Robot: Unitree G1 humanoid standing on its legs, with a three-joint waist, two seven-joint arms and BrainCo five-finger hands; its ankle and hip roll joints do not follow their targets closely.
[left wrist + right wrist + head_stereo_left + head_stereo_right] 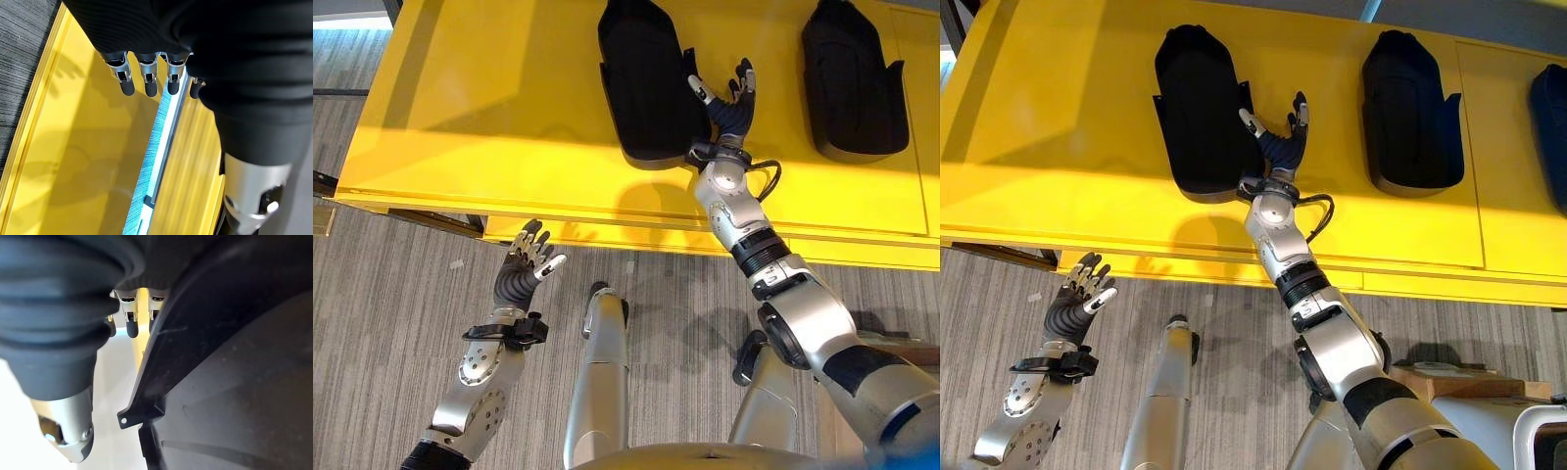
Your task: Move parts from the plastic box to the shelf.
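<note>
**Right hand beside a black part on the shelf**

Your right hand (729, 98) was up on the yellow shelf (489, 117). Its fingers were straight and spread, and it held nothing. It sat just beside the right edge of a black part (641, 78) that lay flat on the shelf. A second black part (852, 83) lay well apart, farther to the right. Your left hand (524, 264) hung over the grey floor (391, 304) in front of the shelf, fingers loose and holding nothing.
</note>
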